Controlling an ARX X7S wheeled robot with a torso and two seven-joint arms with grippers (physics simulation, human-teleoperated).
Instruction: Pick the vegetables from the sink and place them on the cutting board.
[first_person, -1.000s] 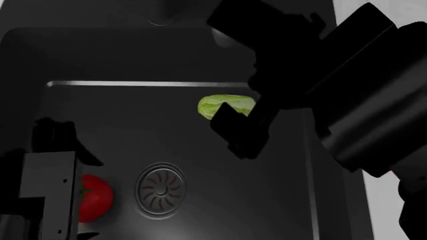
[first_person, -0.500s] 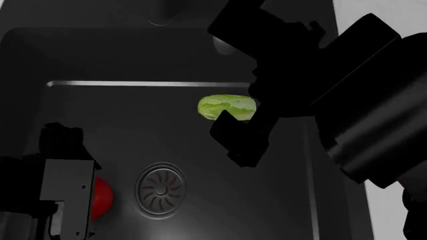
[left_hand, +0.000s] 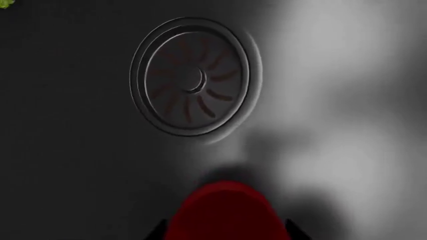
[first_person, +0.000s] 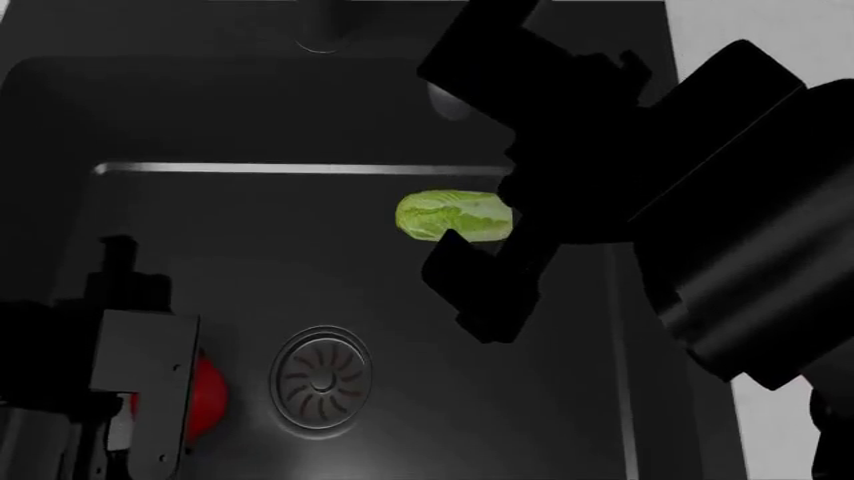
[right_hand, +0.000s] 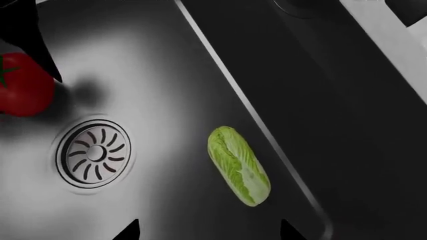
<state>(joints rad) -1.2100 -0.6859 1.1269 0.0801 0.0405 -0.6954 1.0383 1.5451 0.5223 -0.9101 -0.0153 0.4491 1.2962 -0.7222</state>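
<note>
The red tomato (left_hand: 223, 210) lies on the floor of the black sink (first_person: 214, 250), left of the round drain (first_person: 322, 380). My left gripper (left_hand: 225, 231) is open, with one dark fingertip on each side of the tomato. In the head view the left wrist hides most of the tomato (first_person: 206, 396). The pale-green cabbage (first_person: 454, 215) lies near the sink's back wall, right of centre. My right gripper (right_hand: 208, 232) hangs open above the sink floor, short of the cabbage (right_hand: 239, 165), holding nothing. The cutting board is out of view.
The faucet base (first_person: 320, 35) stands behind the sink's back rim. A pale counter strip (first_person: 747, 25) runs along the right. The big black right arm (first_person: 721, 220) overhangs the sink's right side.
My left gripper has moved right over the tomato and now covers most of it. The right gripper has shifted a little, uncovering more of the cabbage.
</note>
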